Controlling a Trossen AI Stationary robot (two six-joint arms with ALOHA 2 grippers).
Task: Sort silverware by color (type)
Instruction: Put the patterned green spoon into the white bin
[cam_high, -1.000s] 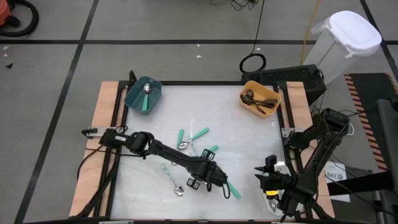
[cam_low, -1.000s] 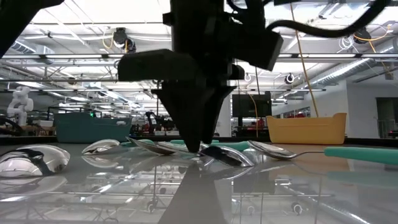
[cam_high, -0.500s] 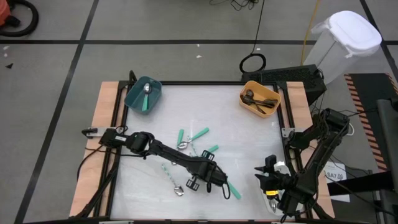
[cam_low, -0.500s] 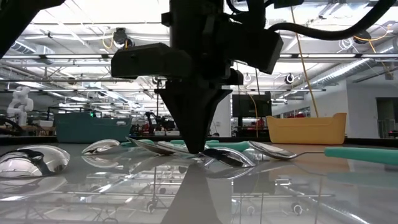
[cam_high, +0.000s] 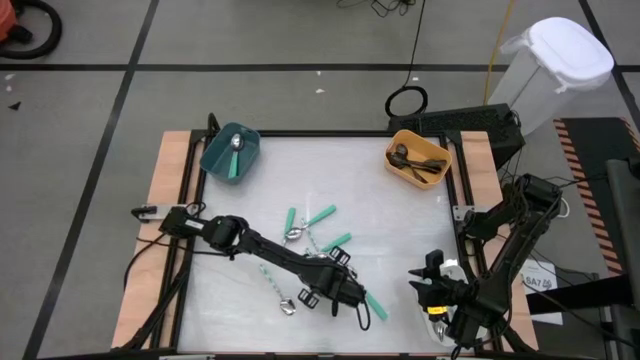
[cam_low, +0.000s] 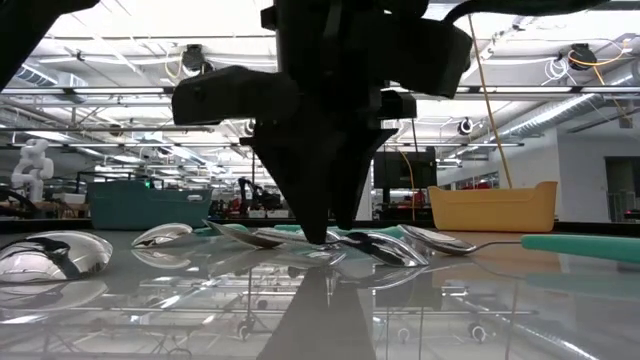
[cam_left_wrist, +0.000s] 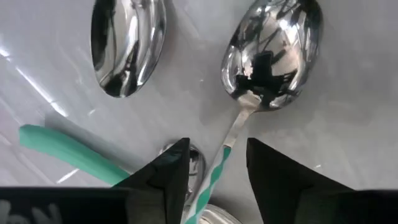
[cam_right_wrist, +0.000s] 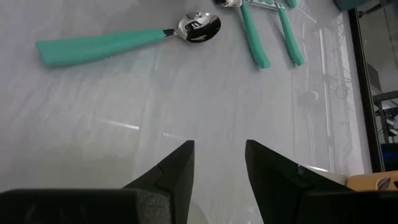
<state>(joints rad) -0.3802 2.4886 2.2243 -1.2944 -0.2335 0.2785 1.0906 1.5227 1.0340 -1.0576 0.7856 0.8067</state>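
- The left claw (cam_high: 345, 297) hangs low over the counter (cam_high: 400, 220), fingers parted astride the striped teal-and-white handle of a spoon (cam_left_wrist: 268, 56), not clamped on it.
- The right claw (cam_high: 428, 285) waits at the counter's right near edge, fingers apart, holding nothing.
- Silverware (cam_high: 310, 232) lies scattered mid-counter: shiny bowls, teal handles.
- The teal bin (cam_high: 230, 152) holds a teal-handled spoon; the orange bin (cam_high: 418, 158) holds dark utensils.

Two bins: one teal (cam_high: 231, 153), one orange (cam_high: 418, 158).
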